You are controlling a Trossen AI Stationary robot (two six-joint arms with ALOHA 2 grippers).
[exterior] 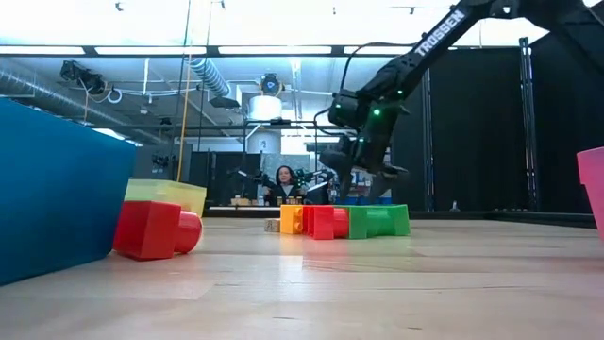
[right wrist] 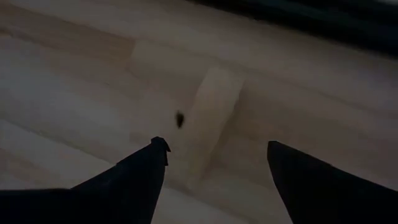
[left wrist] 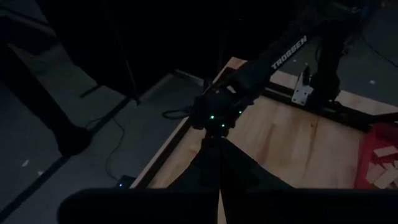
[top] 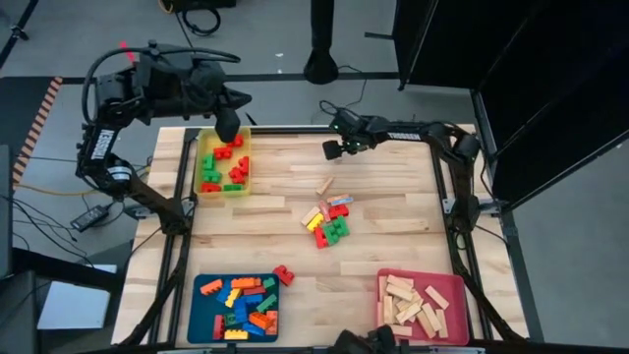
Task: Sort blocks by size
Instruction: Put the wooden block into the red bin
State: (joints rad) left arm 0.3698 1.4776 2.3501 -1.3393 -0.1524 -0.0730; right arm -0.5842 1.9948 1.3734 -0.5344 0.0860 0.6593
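Note:
A mixed heap of blocks (top: 329, 224) lies mid-table, red, green and yellow bricks among them. One pale wooden bar (top: 324, 185) lies flat on the table just beyond the heap. My right gripper (top: 336, 149) hovers open on the far side of that bar, pointing steeply down. In the right wrist view the wooden bar (right wrist: 214, 118) lies ahead of the right gripper (right wrist: 217, 158), untouched. My left gripper (top: 226, 126) hangs shut and holding nothing above the far end of the yellow tray (top: 201, 162), which holds red and green bricks.
A blue tray (top: 201, 320) of mixed bricks sits at the near left, with a red brick (top: 284, 274) on the table beside it. A pink tray (top: 454, 290) of wooden bars sits at the near right. Bare wood lies between the trays. A person (exterior: 283, 182) sits beyond the table.

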